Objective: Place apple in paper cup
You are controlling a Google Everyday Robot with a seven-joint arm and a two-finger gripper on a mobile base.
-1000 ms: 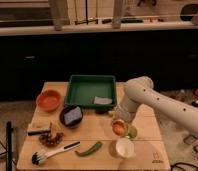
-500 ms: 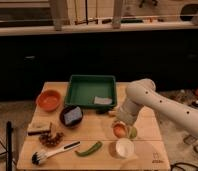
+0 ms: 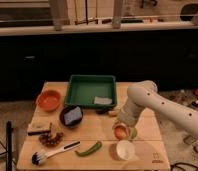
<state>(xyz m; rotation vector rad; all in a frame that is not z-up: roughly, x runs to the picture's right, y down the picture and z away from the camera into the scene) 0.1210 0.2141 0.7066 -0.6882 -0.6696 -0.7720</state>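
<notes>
The apple, small and orange-red, sits at the tip of my gripper on the right part of the wooden table. The gripper is shut on the apple and holds it just above and slightly behind the paper cup. The cup is small, white and upright near the table's front edge, and its mouth shows pale inside. My white arm reaches in from the right and bends down to the apple.
A green tray holding a grey-white item stands at the back. An orange bowl and a dark bowl are to the left. A green chili, a brush and snacks lie front left.
My gripper has moved the apple a little forward and to the right, closer to the paper cup. The cup has also shifted slightly forward; nothing else on the table has moved.
</notes>
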